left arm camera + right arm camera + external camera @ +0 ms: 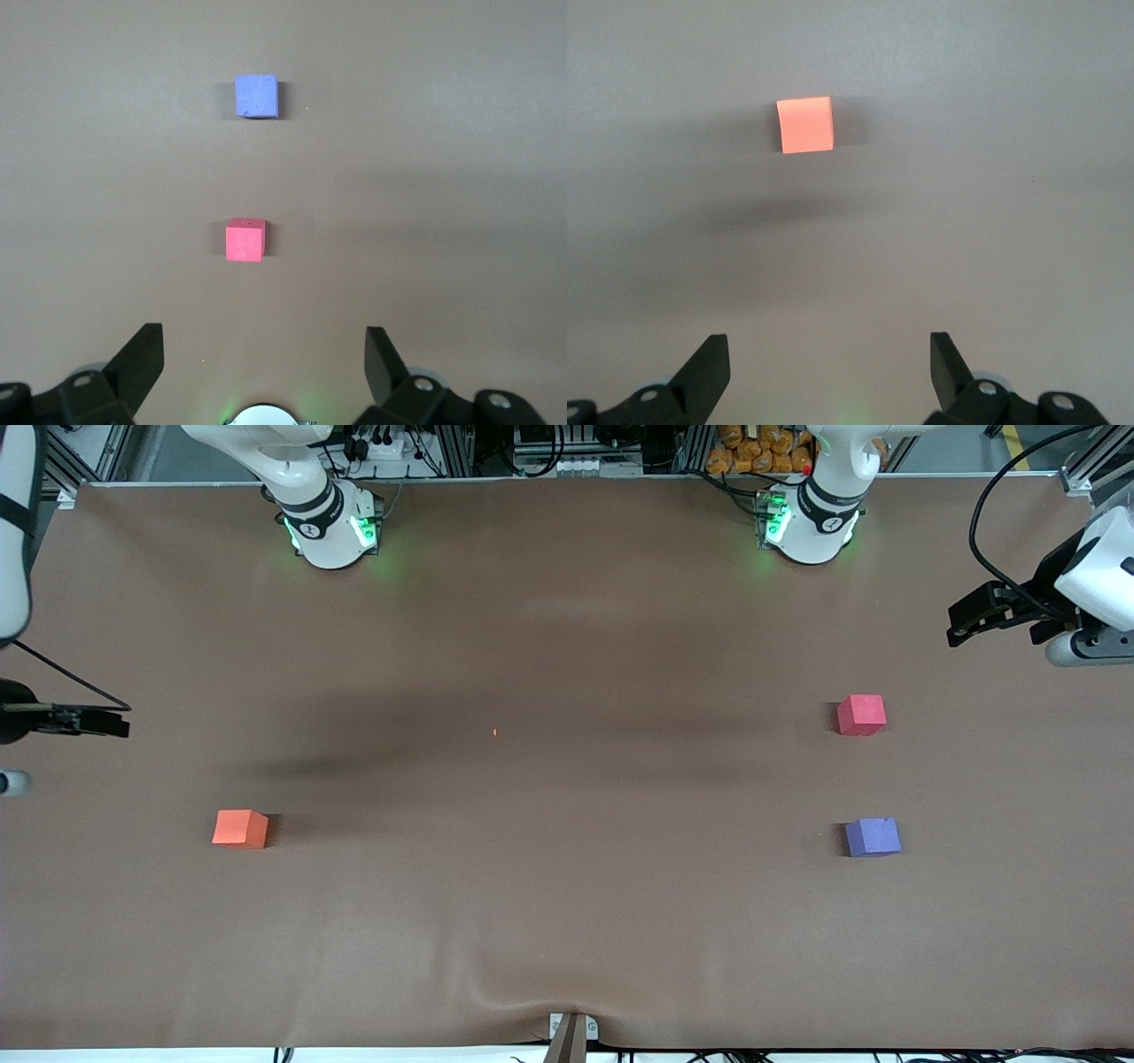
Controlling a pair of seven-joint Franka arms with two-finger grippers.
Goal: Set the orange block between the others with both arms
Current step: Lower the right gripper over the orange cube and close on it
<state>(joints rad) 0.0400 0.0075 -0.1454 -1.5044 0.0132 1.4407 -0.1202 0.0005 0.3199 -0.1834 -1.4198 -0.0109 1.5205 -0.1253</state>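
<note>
The orange block point(240, 828) sits on the brown desk point(567, 921) toward the right arm's end, resting flat with nothing touching it. At the left arm's end of the desk stand the two others: the red-pink cube point(861, 715) and the purple-blue cube point(873, 837), the purple-blue one nearer to the front camera. They stand well apart, with a bare stretch of desk between them, and roughly in line with each other. The orange block is well apart from both, a little over half the length of the desk away.

The right gripper point(122, 722) hangs over the desk's edge at the right arm's end, above the desk surface and not over the orange block. Its jaws stand wide open and hold nothing; in the right wrist view the orange block point(805, 125) lies ahead of the open right gripper point(830, 367).

The left gripper point(955, 627) hangs over the desk near the edge at the left arm's end, not over either cube. Its jaws are also spread wide and empty. The left wrist view shows the red-pink cube point(244, 240) and the purple-blue cube point(257, 96) ahead of the open left gripper point(264, 363).
</note>
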